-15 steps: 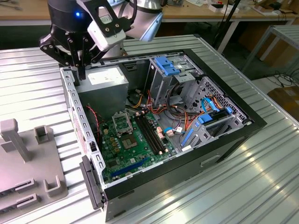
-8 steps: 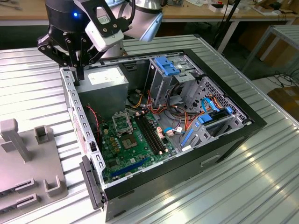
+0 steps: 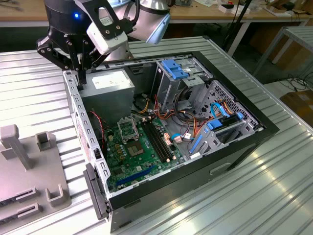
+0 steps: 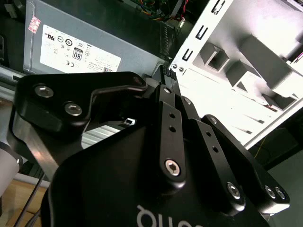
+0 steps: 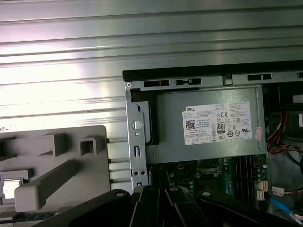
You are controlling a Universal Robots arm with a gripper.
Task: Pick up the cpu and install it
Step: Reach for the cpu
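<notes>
Ribbed aluminium table (image 3: pixel 274 196) carries a boxy metal case (image 3: pixel 234 157); black fingers (image 3: pixel 81 72) over its corner, fully shut.

cpu (image 5: pixel 10 188) — flat in grey tray (image 5: pixel 91 190)

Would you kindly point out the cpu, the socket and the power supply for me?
cpu (image 5: pixel 10 188), first wrist view, on its pale face.
socket (image 3: pixel 128 130), exterior view, on its dark centre.
power supply (image 5: pixel 208 152), first wrist view, on the bare grey casing below its label.

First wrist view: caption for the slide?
Black gripper near the grey metal power supply; the pale silvery square cpu rests in the grey plastic fixture.
</notes>
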